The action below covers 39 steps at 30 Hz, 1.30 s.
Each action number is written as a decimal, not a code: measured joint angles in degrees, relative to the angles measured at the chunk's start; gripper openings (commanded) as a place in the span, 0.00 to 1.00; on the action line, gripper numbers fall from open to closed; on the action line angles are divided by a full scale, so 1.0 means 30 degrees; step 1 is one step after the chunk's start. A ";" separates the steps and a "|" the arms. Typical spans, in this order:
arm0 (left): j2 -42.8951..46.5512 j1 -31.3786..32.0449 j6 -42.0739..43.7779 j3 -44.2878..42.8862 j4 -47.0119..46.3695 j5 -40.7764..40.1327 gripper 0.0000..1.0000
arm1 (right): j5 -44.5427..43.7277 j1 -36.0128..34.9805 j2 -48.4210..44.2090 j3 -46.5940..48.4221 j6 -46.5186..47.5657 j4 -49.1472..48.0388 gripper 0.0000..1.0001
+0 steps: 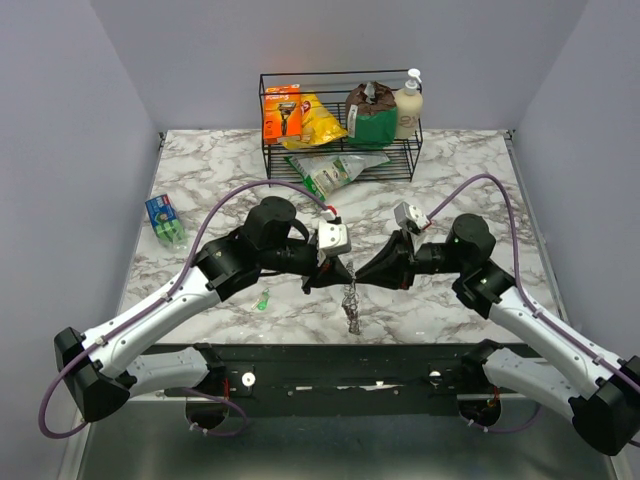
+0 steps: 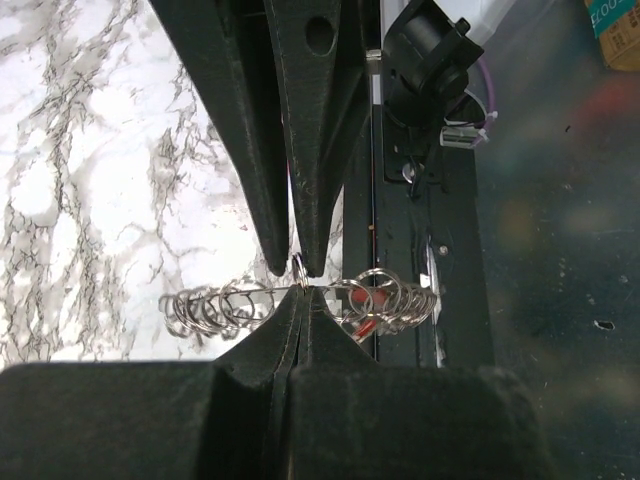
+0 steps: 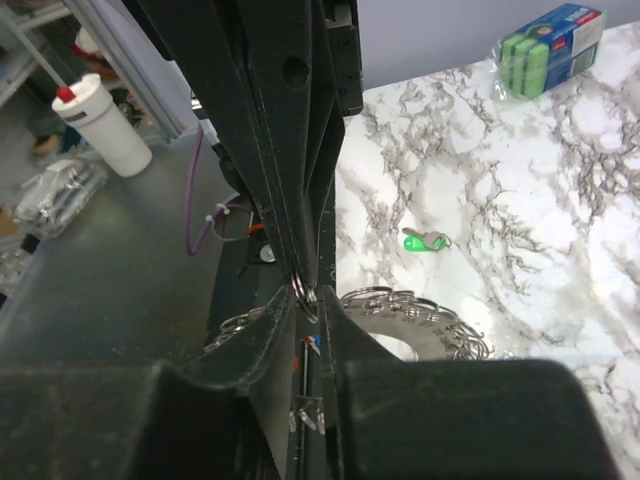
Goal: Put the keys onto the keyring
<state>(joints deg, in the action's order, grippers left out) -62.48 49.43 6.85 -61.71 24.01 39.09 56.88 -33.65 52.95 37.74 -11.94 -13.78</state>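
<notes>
You had one container in view: a black wire rack (image 1: 266, 100) at the far edge of the surface (image 1: 450, 180). It held four things in a row: an orange razor pack (image 1: 282, 113), a yellow bag (image 1: 318, 120), a green-and-brown bag (image 1: 371, 115) and a white pump bottle (image 1: 408, 105). One green-and-white pouch (image 1: 335, 170) lay at the rack's front; I could not tell whether it rested on the lowest shelf or on the surface.

One pack of green sponges (image 1: 165, 220) sat by the left edge. One green-headed key (image 1: 262, 299) lay loose near the near edge, just beside your left arm and uncovered.

The single keyring (image 1: 351, 300) hung above the near edge, at its middle, between your two grippers. Its small silver loops overlapped too much to count.

Your left gripper (image 1: 340, 278) was pressed together, pinching the keyring's wire. Your right gripper (image 1: 360, 277) met it tip to tip, its jaws a narrow slit apart around one small loop; I could not tell whether they gripped it.

The two sets of fingers crowded the wire's middle and hid it from above.
</notes>
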 measured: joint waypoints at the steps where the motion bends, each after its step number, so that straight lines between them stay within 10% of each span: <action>1: -0.0029 -0.0015 -0.0007 0.0000 -0.0015 0.0000 0.00 | 0.0109 -0.0007 0.0058 0.0058 -0.0044 0.0015 0.01; 10: -0.0087 -0.0117 -0.0058 0.0000 -0.0102 -0.0015 0.03 | 0.0561 -0.0022 0.0219 0.0189 -0.0007 -0.0022 0.01; 17: 0.0044 -0.0073 -0.0401 0.0007 -0.1144 -0.0036 0.51 | 0.0160 -0.0015 -0.0342 -0.0095 -0.0248 -0.0780 0.01; 39: 0.3228 -0.0947 -0.4896 0.3905 -1.0309 -0.0204 0.57 | -0.2973 -0.0015 -0.2834 -0.4758 -0.4546 -1.0382 0.01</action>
<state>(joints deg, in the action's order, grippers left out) -52.80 46.59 -7.84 -50.00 -6.92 38.48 47.97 -33.69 44.45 23.46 -25.58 -44.93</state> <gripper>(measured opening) 0.584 0.012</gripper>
